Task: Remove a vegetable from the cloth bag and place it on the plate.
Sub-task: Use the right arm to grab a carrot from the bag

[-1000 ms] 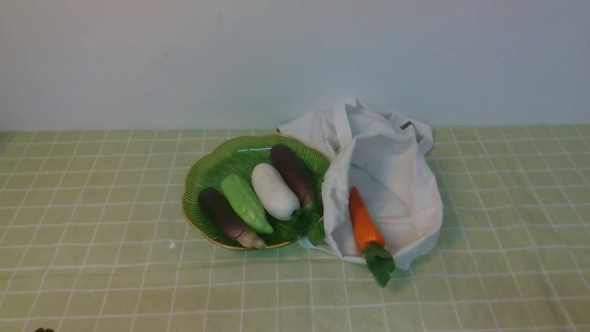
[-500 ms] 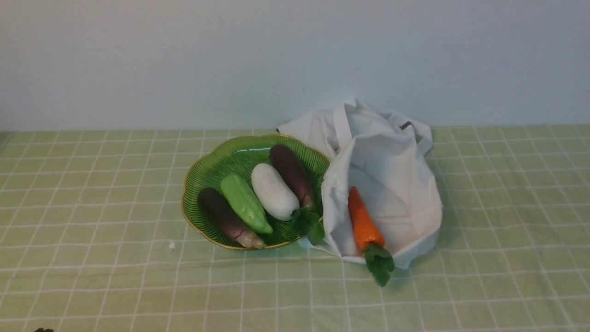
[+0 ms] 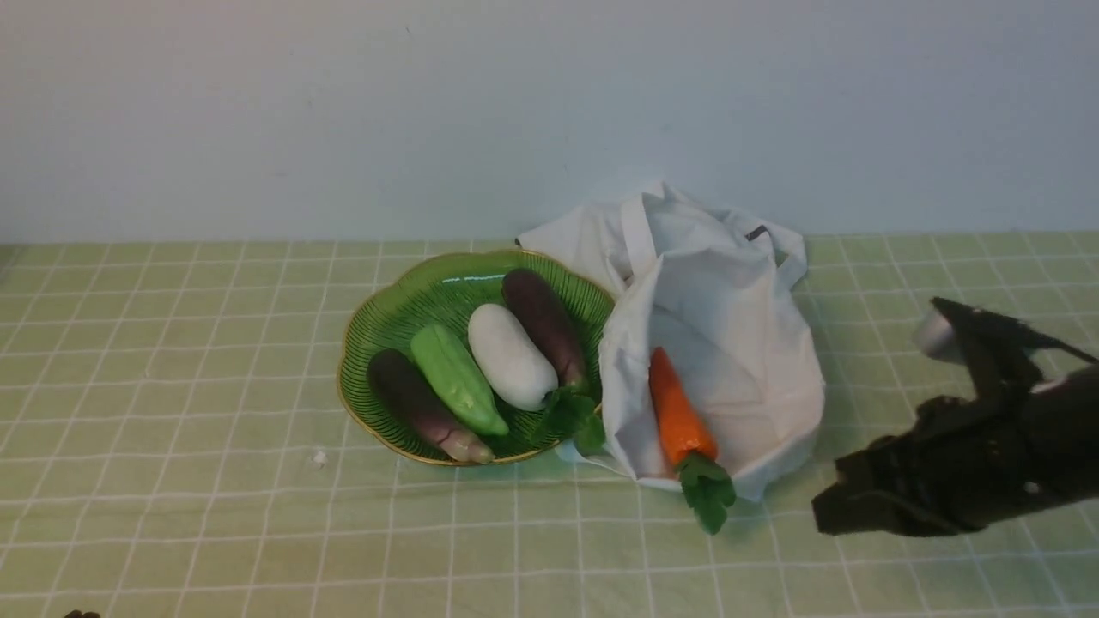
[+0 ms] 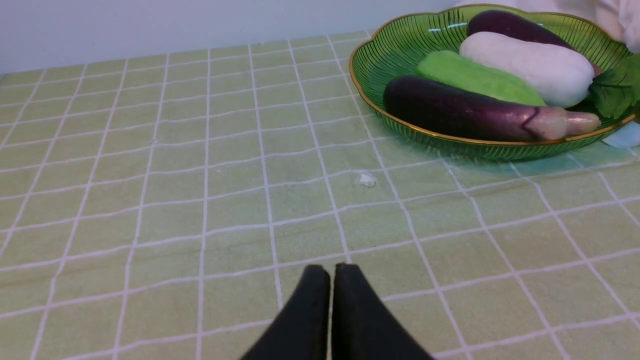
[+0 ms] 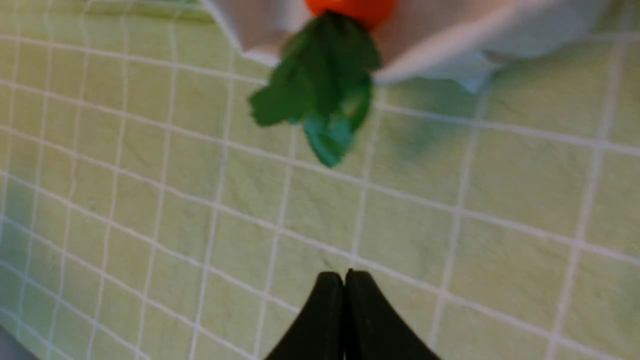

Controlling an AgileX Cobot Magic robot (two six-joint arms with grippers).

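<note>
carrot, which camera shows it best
The front view: the whole carrot shows, lying in the open cloth bag, leaves outside. The right wrist view catches only its blurred leaves and orange end; the left wrist view misses it.

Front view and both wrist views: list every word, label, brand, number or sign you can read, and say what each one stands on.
No readable text in any view.
Small dark tag on the cloth bag: too small to tell whether it bears lettering.
Plate, carrot, checked tablecloth: no writing visible.
</note>
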